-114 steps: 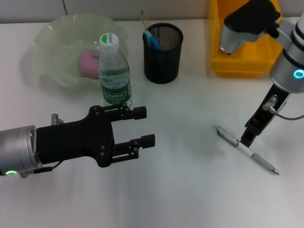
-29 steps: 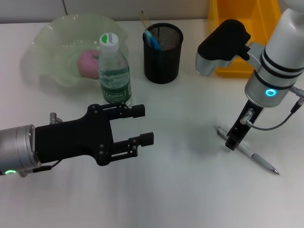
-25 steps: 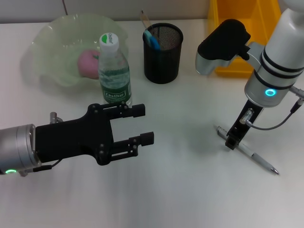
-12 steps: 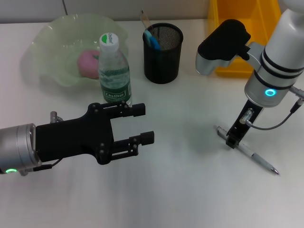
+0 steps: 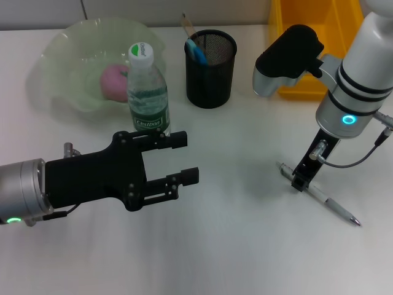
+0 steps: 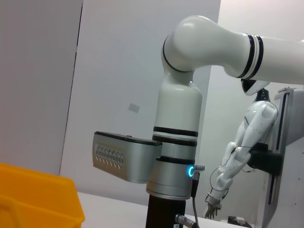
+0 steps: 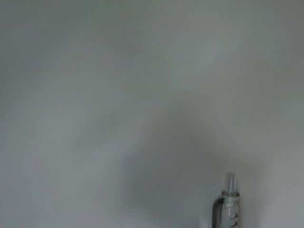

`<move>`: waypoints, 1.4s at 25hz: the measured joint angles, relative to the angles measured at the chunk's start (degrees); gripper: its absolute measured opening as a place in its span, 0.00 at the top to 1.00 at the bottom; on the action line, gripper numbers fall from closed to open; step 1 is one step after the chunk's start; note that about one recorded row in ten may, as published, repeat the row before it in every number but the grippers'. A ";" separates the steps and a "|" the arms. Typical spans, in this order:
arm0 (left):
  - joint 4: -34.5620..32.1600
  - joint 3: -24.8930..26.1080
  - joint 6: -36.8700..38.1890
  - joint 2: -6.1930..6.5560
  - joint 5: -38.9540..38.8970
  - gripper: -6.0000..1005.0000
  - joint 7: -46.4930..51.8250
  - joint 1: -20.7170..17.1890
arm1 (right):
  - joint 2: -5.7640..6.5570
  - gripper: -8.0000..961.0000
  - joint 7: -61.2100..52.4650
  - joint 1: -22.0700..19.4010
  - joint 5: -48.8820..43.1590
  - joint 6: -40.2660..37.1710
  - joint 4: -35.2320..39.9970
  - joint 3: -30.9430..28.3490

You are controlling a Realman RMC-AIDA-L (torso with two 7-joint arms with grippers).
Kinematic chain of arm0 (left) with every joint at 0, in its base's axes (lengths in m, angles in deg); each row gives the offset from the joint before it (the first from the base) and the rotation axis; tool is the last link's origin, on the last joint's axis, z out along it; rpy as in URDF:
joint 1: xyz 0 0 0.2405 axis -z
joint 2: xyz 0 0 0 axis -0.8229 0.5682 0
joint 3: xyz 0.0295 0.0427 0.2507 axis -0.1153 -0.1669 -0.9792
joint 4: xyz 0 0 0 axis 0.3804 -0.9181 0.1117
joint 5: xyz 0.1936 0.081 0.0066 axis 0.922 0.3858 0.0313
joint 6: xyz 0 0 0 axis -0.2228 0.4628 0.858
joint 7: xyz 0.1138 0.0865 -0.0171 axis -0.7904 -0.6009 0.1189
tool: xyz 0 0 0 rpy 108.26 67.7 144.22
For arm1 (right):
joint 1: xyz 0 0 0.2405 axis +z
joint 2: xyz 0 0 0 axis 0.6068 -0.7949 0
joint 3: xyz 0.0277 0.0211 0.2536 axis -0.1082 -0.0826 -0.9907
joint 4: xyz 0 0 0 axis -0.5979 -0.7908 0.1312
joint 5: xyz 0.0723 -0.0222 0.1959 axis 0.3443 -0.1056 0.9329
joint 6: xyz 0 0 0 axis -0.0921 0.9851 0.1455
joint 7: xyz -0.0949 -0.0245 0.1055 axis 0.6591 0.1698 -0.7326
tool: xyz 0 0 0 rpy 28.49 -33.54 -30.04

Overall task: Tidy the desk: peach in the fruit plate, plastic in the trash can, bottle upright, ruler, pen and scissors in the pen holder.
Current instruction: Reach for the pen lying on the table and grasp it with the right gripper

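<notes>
White desk [image 5: 245,246] carries the silver pen [image 5: 328,203], which lies at the right, slanting from its clip end on the left toward its tip nearer the robot. The right gripper [image 5: 298,183] is down at the pen's clip end, touching or just over it; its fingers are partly closed, but whether they grip the pen cannot be told. Against 4.6 seconds ago, the right arm has swung left and lowered, its tip moving from the pen's middle to the clip end; over the last second it has not moved. The pen lies where it did.

The left gripper [image 5: 184,158] hovers at the near left with its fingers spread, holding nothing, unchanged throughout. Just beyond it the bottle [image 5: 147,92] stands upright, beside the fruit plate [image 5: 67,55] holding the peach [image 5: 114,82]. The black mesh pen holder [image 5: 210,69] stands at the far middle, the yellow bin [image 5: 307,80] far right.
</notes>
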 joint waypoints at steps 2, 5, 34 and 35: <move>0.00 0.00 0.03 0.00 -0.06 0.37 0.00 0.04 | 0.00 0.68 0.00 0.00 0.00 0.00 0.00 0.10; 0.00 0.00 0.00 0.00 -0.11 0.37 0.00 0.06 | 0.00 0.68 0.00 0.00 0.00 0.03 0.00 0.41; 0.00 0.00 0.12 0.00 -0.17 0.37 -0.09 -0.23 | -0.09 0.75 -0.31 -0.03 1.57 0.35 0.01 2.96; 0.00 0.00 0.12 0.00 -0.17 0.37 -0.09 -0.23 | -0.09 0.75 -0.30 -0.05 1.57 0.35 0.01 2.96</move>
